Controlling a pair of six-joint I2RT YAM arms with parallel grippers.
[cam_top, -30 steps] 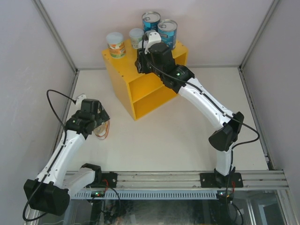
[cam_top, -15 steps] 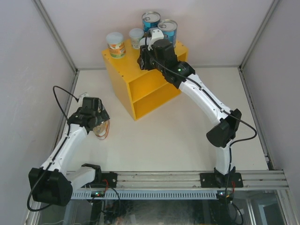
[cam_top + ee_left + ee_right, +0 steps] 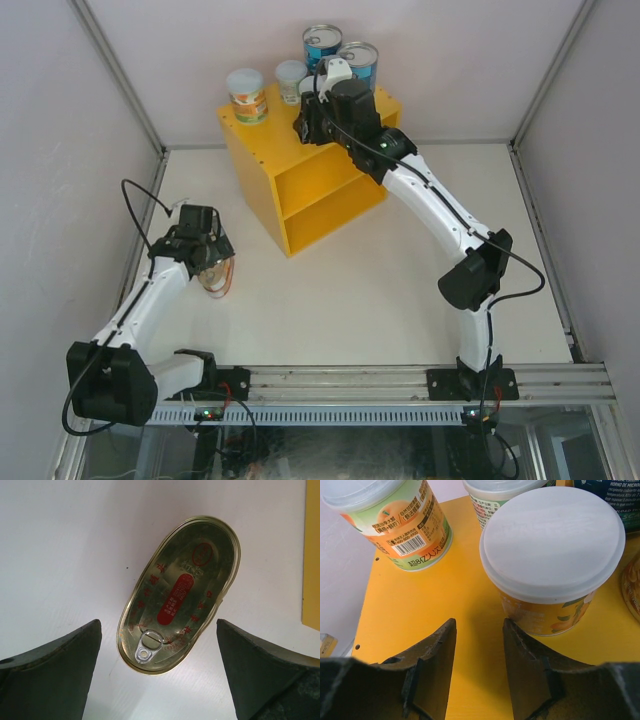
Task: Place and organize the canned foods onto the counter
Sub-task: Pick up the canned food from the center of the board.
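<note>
The step in hand looks like the pick-up of the last loose tin. The left gripper (image 3: 159,625) hovers over a flat oval tin (image 3: 177,595) that lies on the white table (image 3: 380,270), to the left of the yellow counter (image 3: 255,150). Its jaws stand wide open, one finger on each side of the tin and both apart from it. The tin lies lid up, ring-pull towards the camera, its long side slanted across the gap.

The next move probably calls for a straight drop until the fingers nearly meet the table, since the tin is low. A slight turn of the wrist would let the jaws close squarely across the narrow width.

The right gripper (image 3: 479,625) hangs over the counter top, jaws partly open with nothing between them. A pale-lidded can (image 3: 552,545) stands just beyond its right finger, free of it. An orange-labelled can (image 3: 395,520) stands at the far left of the top, and a smaller pale-lidded can (image 3: 290,78) behind. Two tall blue cans (image 3: 340,52) stand at the far right corner. A brown rim at the right edge of the wrist view may be another oval tin, though too little shows to be sure.

The far side of the top is crowded and the right arm reaches over it. The left arm would therefore need the right one out of the way, or the inner shelf (image 3: 320,190).
</note>
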